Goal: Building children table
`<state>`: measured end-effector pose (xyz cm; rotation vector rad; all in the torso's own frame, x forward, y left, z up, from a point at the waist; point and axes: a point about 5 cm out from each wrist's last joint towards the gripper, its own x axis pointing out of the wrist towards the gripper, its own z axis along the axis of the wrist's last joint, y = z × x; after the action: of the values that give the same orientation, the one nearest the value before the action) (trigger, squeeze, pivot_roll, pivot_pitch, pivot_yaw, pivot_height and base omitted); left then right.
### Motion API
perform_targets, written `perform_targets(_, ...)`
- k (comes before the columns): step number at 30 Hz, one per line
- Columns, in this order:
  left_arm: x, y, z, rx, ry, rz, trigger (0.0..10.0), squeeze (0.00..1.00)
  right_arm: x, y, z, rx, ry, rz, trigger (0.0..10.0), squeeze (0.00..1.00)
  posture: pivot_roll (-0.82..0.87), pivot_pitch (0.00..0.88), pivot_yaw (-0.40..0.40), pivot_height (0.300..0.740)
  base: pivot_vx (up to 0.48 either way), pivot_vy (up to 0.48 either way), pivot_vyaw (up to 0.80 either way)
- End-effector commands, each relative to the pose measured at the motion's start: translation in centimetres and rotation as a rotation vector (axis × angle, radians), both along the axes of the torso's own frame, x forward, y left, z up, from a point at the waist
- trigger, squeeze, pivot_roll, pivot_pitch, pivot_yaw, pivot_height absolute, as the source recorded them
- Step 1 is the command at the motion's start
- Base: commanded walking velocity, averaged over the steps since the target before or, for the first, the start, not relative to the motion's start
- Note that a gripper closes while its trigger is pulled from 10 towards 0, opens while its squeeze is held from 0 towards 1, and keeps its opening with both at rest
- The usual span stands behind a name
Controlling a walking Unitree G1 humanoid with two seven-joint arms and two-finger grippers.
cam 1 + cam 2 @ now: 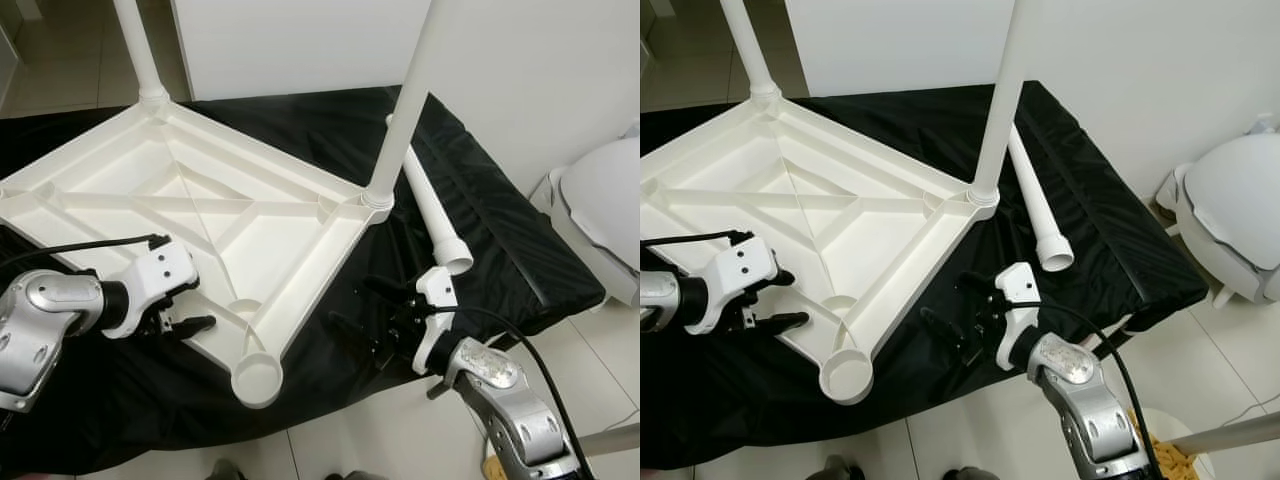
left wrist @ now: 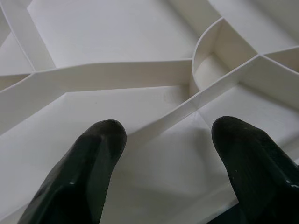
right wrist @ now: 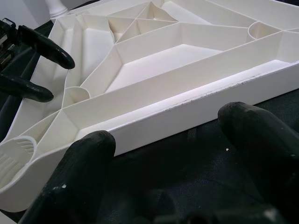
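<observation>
White plastic tabletop (image 1: 180, 210) is lying upside down on a black cloth (image 1: 480, 200) covering a low surface, ribbed underside facing up. It's sitting toward the cloth's left and near side, one corner pointing at the near edge. Three legs are standing upright in its sockets: one leg (image 1: 138, 50) at the far corner, another leg (image 1: 405, 100) at the right corner, a third at the left corner. The near corner socket (image 1: 258, 378) is open, nothing in it. A loose leg (image 1: 432, 210) is lying flat on the cloth just beside the right corner, its wide open end pointing toward the near edge.

Left gripper (image 1: 178, 318) is hovering over the tabletop's near-left edge, jaws apart, fingers (image 2: 88, 163) spread above an inner rib, not clamping anything. Right gripper (image 1: 372, 325) is sitting low over the cloth, near the tabletop's near-right edge, between the open socket and the loose leg's end; jaws apart, fingertips (image 3: 79, 158) facing the tabletop's side wall, holding nothing.

White wall (image 1: 540, 70) is running behind the cloth; pale tiled floor (image 1: 380, 430) along the near edge. A white rounded object (image 1: 605, 195) is standing on the floor to the right.
</observation>
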<state>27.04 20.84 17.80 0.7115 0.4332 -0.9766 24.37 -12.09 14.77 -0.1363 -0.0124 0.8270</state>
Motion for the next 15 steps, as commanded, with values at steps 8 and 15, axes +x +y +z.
perform_targets(8,1.5,-0.8,-0.6,0.004,-0.042,0.025,10.0,0.00,0.1,-0.2,0.1,-0.005,0.007,-0.009,10.0,0.00,-0.07,0.072,-0.037,0.740,0.000,0.000,0.00)
perform_targets(15,2.8,-1.1,0.6,-0.012,-0.112,0.028,10.0,0.00,0.0,-0.2,-0.1,-0.003,0.007,-0.018,10.0,0.00,-0.07,0.067,-0.030,0.740,0.000,0.000,0.00)
